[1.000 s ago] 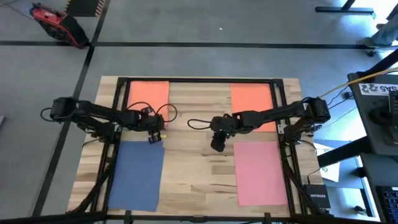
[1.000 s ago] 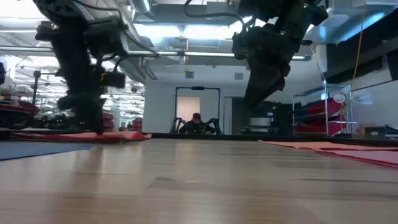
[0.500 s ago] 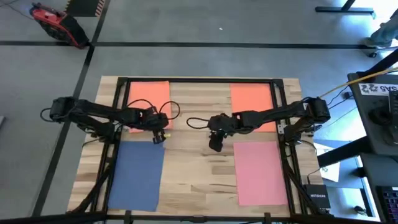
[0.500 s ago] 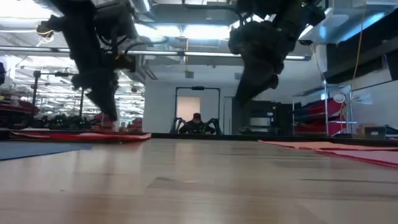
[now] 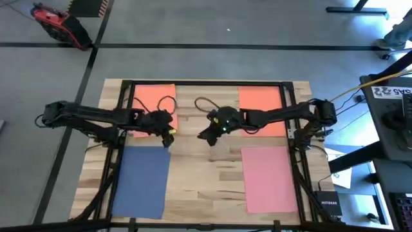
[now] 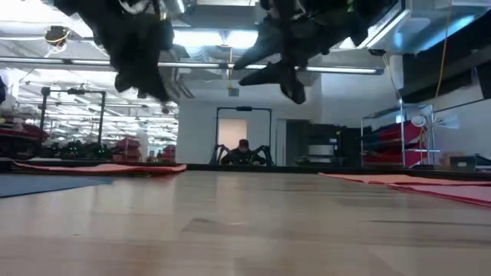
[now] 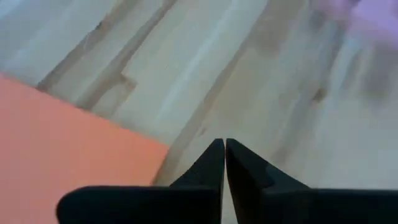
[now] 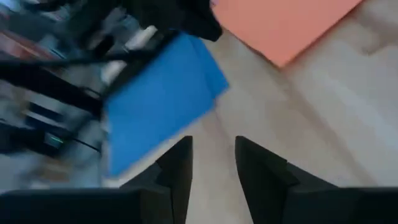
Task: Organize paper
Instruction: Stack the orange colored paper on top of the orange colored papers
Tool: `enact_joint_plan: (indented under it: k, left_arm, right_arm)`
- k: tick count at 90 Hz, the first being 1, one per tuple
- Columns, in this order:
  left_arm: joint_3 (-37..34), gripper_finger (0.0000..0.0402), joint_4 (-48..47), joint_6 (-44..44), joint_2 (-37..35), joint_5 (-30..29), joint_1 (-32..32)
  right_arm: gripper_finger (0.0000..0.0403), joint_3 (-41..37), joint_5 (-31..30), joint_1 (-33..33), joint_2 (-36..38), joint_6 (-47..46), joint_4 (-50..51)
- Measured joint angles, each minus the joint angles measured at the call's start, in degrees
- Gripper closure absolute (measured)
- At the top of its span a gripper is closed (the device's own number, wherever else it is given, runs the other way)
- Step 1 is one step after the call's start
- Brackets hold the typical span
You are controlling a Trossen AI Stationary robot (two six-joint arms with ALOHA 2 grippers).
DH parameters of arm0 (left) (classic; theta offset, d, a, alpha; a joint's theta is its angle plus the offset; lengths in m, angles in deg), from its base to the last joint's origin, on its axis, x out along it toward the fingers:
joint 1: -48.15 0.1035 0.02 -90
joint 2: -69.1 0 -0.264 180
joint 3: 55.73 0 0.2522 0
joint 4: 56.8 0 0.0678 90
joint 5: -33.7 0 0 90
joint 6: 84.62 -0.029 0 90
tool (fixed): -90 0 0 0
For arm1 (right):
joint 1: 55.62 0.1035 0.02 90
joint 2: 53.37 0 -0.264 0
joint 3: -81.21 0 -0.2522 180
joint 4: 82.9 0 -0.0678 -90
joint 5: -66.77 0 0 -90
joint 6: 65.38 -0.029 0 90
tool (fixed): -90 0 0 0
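Nearest us lie the blue sheet (image 5: 140, 182) at left and the pink sheet (image 5: 269, 178) at right. We judge they sit at separate corners for sorting by colour (no tray or bin shows). Mid-table, the left gripper (image 5: 167, 134) hovers pinched shut, holding nothing; the right gripper (image 5: 207, 135) hangs slightly parted and bare. Farthest lie two orange sheets (image 5: 153, 99).
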Motion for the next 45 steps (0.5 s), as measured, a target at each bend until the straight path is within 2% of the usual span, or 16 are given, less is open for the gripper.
enact_joint_plan:
  k: [27,35,45]
  left_arm:
    - [-0.9,0.0401,2.0,12.0,-11.5,4.1,0.0]
    - [-1.6,0.0401,2.6,12.8,-15.0,4.1,0.0]
    - [-3.5,0.0401,4.3,15.0,-20.0,4.5,0.5]
  right_arm:
    - [0.0292,1.0,2.4,-3.1,-11.1,-14.3,-12.2]
    - [0.0292,4.3,2.4,-3.2,-15.3,-17.0,-11.8]
    - [0.0292,12.0,2.9,-3.2,-20.7,-19.2,-10.9]
